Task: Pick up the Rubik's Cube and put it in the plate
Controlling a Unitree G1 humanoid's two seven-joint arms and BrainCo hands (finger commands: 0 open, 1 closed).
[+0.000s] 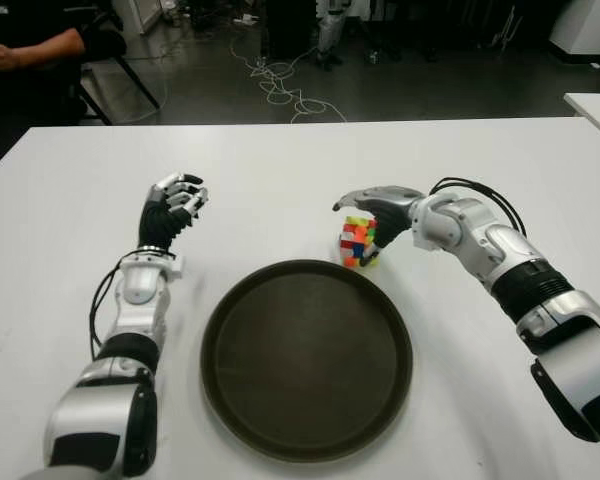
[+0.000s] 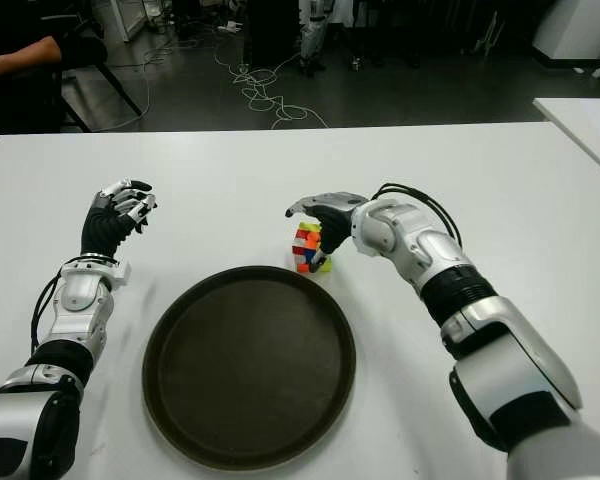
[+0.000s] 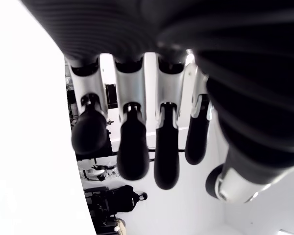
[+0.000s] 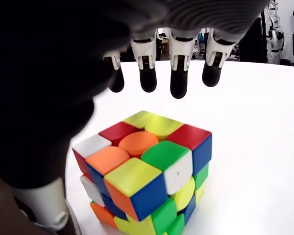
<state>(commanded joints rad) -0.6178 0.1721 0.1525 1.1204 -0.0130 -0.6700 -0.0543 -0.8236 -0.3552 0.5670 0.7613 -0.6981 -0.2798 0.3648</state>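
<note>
One cube (image 1: pixel 358 242) sits on the white table (image 1: pixel 280 170), just past the far right rim of the dark plate (image 1: pixel 230 400), scrambled colours showing. Over it hovers the right hand (image 4: pixel 161 73), fingers spread and arched above the top face, thumb low beside one side — open, gripping nothing yet. It looks light and rigid, with smooth plastic faces that could slip, and its layers may twist under an uneven squeeze. Best bet: pinch two opposite flat faces squarely, thumb against fingers. Off to the plate's left, the left hand (image 1: pixel 175 205) shows raised, fingers loosely curled, holding nothing.
</note>
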